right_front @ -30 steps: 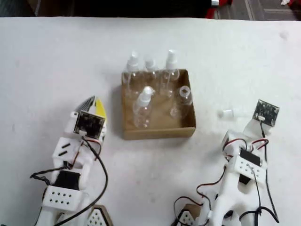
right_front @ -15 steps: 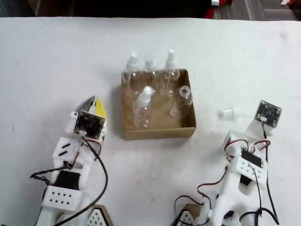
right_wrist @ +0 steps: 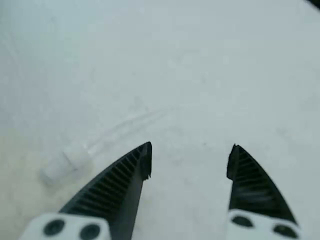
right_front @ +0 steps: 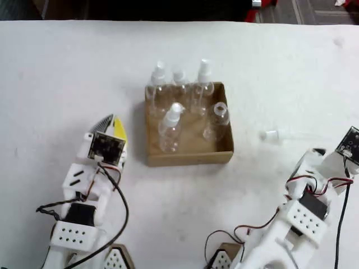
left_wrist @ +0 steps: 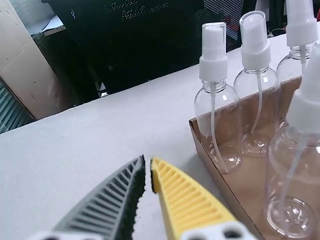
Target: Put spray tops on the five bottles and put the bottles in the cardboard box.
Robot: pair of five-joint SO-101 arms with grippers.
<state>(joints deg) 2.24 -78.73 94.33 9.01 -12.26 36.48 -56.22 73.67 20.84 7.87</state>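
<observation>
We are noting the spray top (right_front: pixel 270 135) lying near the cardboard box (right_front: pixel 190 157), tube pointing away from it. The right end effector (right_wrist: pixel 189 150), released, is sitting nearer.

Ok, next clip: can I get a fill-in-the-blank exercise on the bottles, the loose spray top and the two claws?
1. The cardboard box holds ____ bottles.
2. The open-necked bottle lacks a ____.
3. The loose spray top lies on the ____, outside the box.
4. The left claw is shut; the right claw is ____.

Missing words: five; spray top; table; open.
</observation>
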